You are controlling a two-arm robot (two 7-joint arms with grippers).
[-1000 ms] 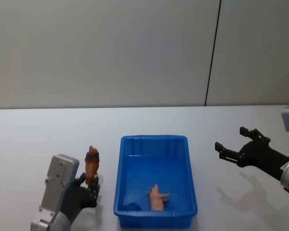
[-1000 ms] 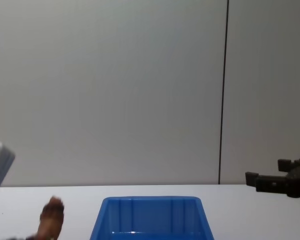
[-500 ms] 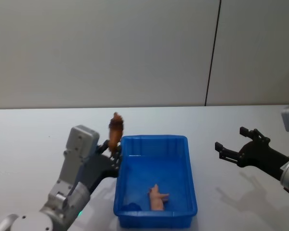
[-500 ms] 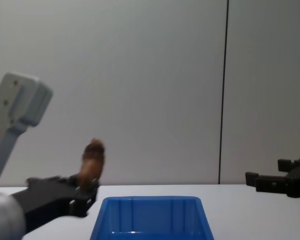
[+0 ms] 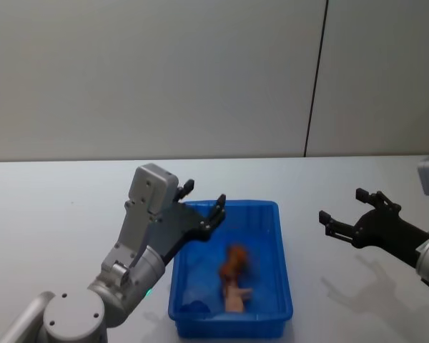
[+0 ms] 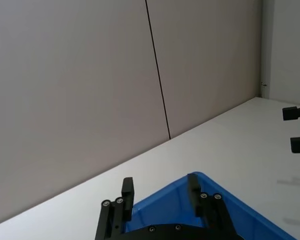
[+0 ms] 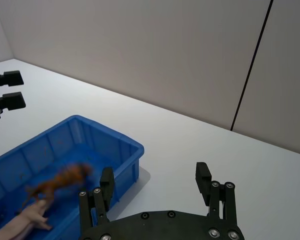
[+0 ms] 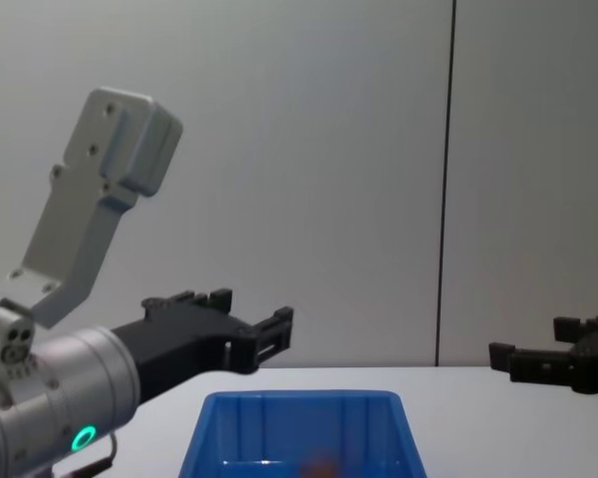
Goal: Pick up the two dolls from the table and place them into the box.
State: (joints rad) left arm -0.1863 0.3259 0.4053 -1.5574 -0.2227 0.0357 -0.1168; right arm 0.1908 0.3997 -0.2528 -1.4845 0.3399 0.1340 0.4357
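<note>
Two small soft dolls show in the head view inside the bright blue ribbed plastic box (image 5: 272, 214) on the plain white table (image 5: 57, 193): the fuzzy reddish-brown doll (image 5: 234, 261), blurred, just above the pale pink doll (image 5: 234, 298), with the left gripper (image 5: 202, 205) spread empty over the box's far left corner and the right gripper (image 5: 341, 210) released, well apart. Right wrist view: both dolls lie at the box's near end. Chest view: left gripper fingers (image 8: 269, 332) hang parted above the rim.

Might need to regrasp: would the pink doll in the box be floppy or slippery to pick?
The pink doll lies flat with thin limbs splayed, so it is probably soft and light. Its skin looks smooth, perhaps slick. Lying low on the box floor, it seems unlikely to roll.
</note>
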